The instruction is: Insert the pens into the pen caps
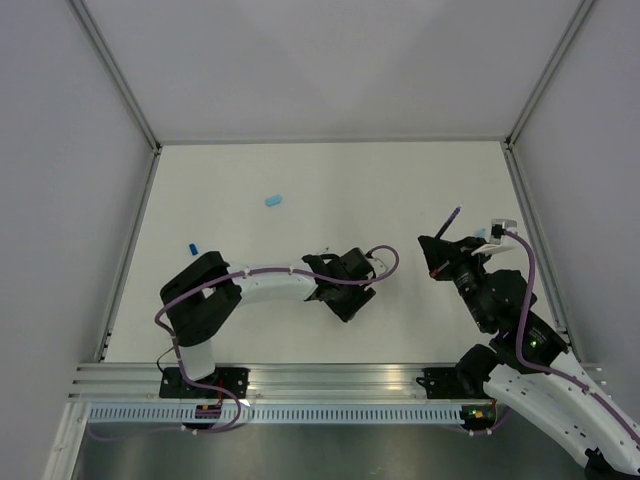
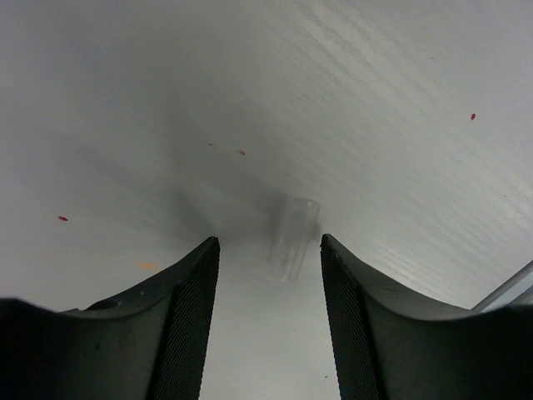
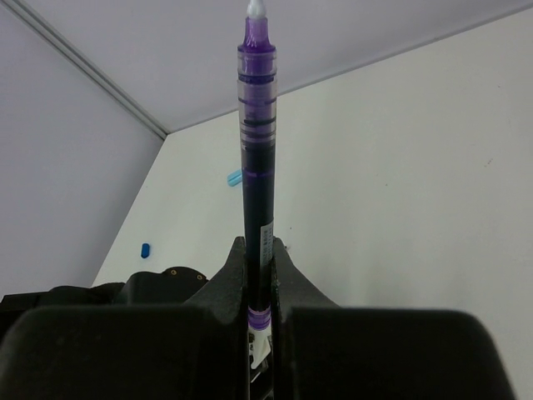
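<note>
On the right side of the table [image 1: 330, 170], mid-depth: right gripper [image 3: 260, 250] is clamped on the purple pen [image 3: 256, 167]. It grips the lower barrel, with the pen off the surface and its tip aimed at the far side. Pen look: clear barrel, dark purple ink inside, rings near the top, purple collar, white nib, uncapped. There's a narrow white label strip on the barrel just above the fingers; print too small to read. Left gripper [image 2: 268, 250] sits near centre, low over the table, jaws apart. A clear cap [image 2: 293, 237] lies in the gap between them, not clamped. Light blue cap [image 1: 273, 200] lies far-left of centre, dark blue cap [image 1: 193, 247] near the left edge.
</note>
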Robot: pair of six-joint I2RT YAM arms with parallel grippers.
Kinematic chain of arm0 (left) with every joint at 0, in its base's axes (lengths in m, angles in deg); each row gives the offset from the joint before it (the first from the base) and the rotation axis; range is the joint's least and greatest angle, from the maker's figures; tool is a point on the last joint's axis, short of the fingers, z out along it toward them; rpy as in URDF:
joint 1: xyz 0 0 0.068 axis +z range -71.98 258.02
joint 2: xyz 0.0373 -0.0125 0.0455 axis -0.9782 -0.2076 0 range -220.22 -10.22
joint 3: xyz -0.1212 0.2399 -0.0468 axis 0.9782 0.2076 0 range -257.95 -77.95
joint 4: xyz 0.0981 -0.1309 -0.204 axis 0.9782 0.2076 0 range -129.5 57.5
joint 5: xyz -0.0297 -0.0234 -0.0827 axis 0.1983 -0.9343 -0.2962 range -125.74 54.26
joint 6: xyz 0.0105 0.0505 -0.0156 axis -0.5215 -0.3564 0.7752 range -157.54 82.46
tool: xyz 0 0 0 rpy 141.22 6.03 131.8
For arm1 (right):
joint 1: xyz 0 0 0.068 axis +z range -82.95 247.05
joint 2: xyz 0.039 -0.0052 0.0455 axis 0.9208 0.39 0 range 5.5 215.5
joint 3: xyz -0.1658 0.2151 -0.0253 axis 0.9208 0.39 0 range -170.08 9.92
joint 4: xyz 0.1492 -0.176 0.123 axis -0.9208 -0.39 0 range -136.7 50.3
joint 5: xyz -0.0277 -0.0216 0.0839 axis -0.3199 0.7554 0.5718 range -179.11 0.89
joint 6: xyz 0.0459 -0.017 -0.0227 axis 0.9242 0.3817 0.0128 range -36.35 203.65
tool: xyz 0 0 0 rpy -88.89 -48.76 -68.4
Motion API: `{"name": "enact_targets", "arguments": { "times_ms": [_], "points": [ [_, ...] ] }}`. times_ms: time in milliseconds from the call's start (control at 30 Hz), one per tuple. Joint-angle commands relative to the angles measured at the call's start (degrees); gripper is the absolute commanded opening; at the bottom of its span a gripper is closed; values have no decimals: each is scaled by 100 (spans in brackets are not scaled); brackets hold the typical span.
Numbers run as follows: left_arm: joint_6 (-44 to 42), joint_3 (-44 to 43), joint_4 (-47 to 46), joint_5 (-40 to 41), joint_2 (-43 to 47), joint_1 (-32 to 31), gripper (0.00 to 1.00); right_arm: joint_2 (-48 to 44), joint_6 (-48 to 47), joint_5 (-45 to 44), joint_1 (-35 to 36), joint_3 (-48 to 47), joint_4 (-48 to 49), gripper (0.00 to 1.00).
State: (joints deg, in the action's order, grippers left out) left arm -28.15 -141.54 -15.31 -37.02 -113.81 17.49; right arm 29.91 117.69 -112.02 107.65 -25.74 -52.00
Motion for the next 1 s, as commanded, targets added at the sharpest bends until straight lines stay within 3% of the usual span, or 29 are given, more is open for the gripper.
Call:
{"name": "enact_targets", "arguments": {
  "times_ms": [0, 167, 267, 500, 767, 967],
  "points": [
    [-130, -171, 183, 295, -214, -90, 56, -6, -64, -73, -17, 59, 34, 0],
    [-16, -259, 288, 391, -267, -108, 35, 3, -64, -64, -17, 77, 61, 0],
    [177, -329, 446, 583, -284, -108, 29, 3, -73, -81, -17, 77, 69, 0],
    [950, -786, 965, 1112, -635, 85, 21, 21, -47, -11, -17, 129, 122, 0],
    [1276, -909, 1079, 1235, -829, 217, 2, 108, -38, 15, -17, 165, 183, 0],
    [1583, -734, 895, 1227, -645, 296, 2, 161, -143, 200, -17, 217, 315, 0]
  ]
}}
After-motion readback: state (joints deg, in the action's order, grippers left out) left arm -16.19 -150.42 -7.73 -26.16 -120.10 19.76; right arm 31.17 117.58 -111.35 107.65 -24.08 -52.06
